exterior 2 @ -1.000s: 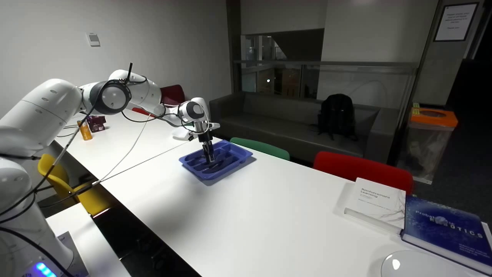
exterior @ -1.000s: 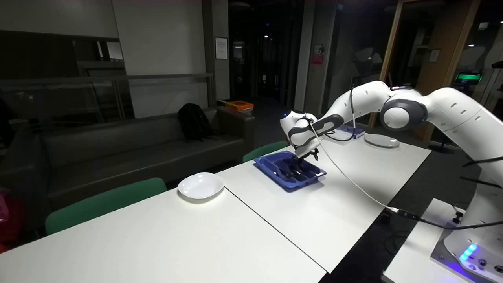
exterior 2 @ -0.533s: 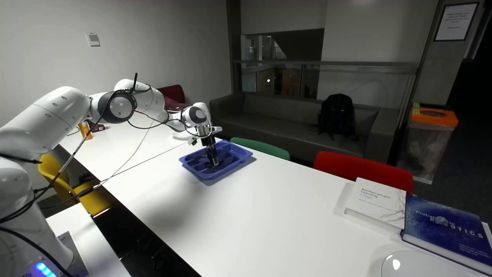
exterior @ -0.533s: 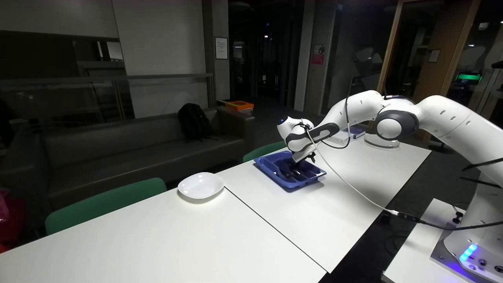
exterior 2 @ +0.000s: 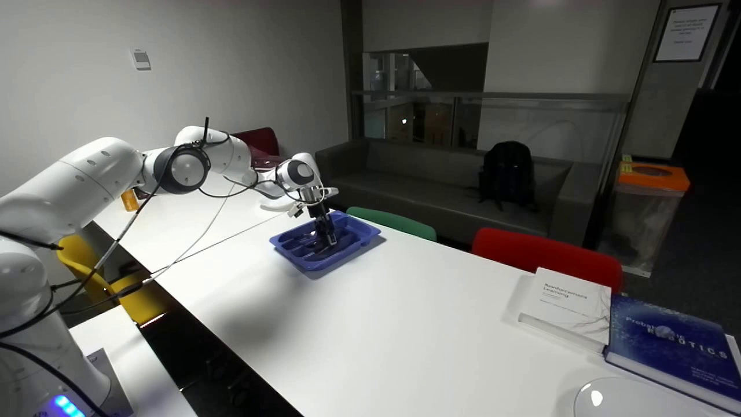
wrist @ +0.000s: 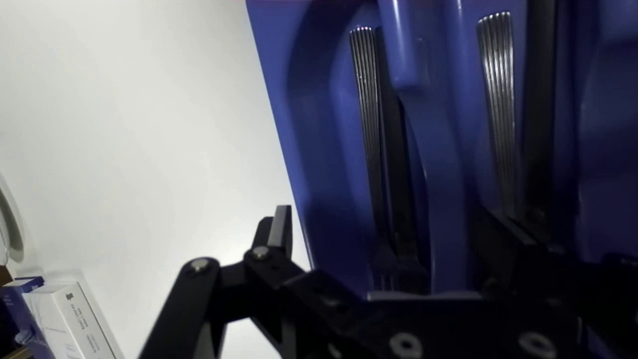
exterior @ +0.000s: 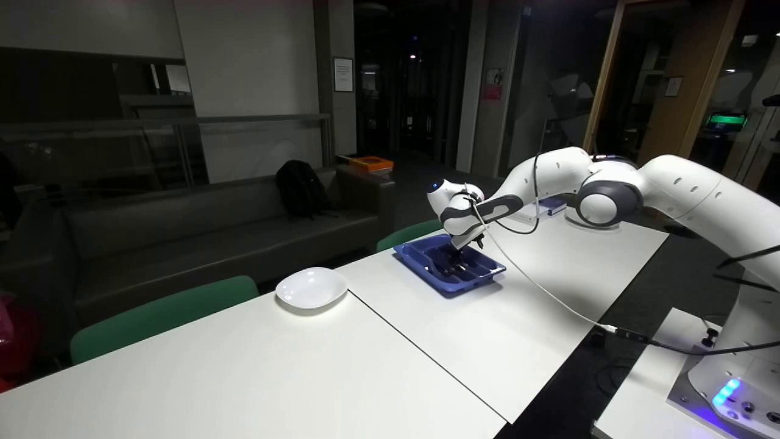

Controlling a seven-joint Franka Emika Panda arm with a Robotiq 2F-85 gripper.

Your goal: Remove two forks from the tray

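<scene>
The blue tray [exterior: 420, 277] lies on the table and also shows in an exterior view [exterior 2: 347, 252]. In the wrist view two forks lie side by side in one compartment: one with a ridged silver handle [wrist: 367, 89], one with a dark handle [wrist: 396, 164]. Tines show dimly at the silver one's lower end; the dark one's head is unclear. My gripper [wrist: 397, 224] is open and empty, pointing down over the tray, its jaws apart on either side of that compartment. One finger [wrist: 281, 224] stands by the tray's outer edge; the other is in shadow over the neighbouring compartment.
The neighbouring compartment holds another ridged silver handle [wrist: 498, 75] and a dark handle [wrist: 541, 99]; their heads are hidden. A white plate [exterior: 312, 288] is on the table. A white book [exterior 2: 570, 307], a blue book [exterior 2: 671, 341] and another plate [exterior 2: 648, 399] stand farther along. A cable [exterior: 542, 277] hangs from the arm.
The arm's elbow has come lower and the gripper is still above the tray. It has shifted a little sideways, to the right in an exterior view. The tray has not moved.
</scene>
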